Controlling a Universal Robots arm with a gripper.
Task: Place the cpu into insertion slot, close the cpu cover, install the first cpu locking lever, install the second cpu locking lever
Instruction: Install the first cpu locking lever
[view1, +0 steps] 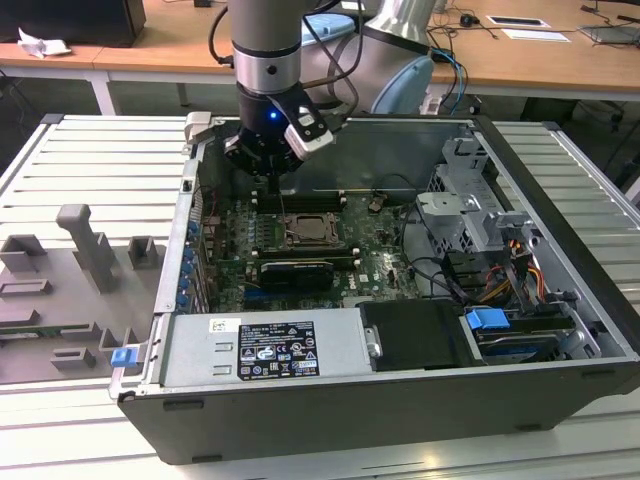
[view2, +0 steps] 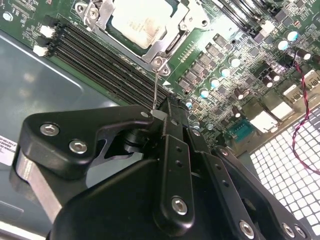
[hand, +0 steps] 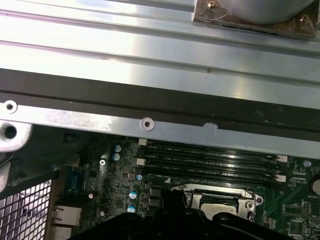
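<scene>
The cpu (view2: 137, 22) lies flat in the insertion slot (view1: 310, 232) on the green board. The silvery cpu cover (view2: 170, 44) is folded down around it, with the chip's pale face showing through the cut-out. A thin metal locking lever (view2: 156, 87) stands up from a corner of the socket and runs to my gripper (view2: 159, 114), whose black fingers are shut on its upper end. In the exterior view my gripper (view1: 280, 188) hangs just behind the socket inside the open computer case. The socket (hand: 218, 199) also appears in the first wrist view, beside the memory slots.
Long black memory slots (view2: 105, 55) flank the socket. A black expansion card (view1: 295, 272) lies in front of it. The drive cage (view1: 470, 205), loose cables (view1: 440, 275) and power supply (view1: 265, 350) crowd the case. Grey fixtures (view1: 85, 250) stand on the table at the exterior view's left.
</scene>
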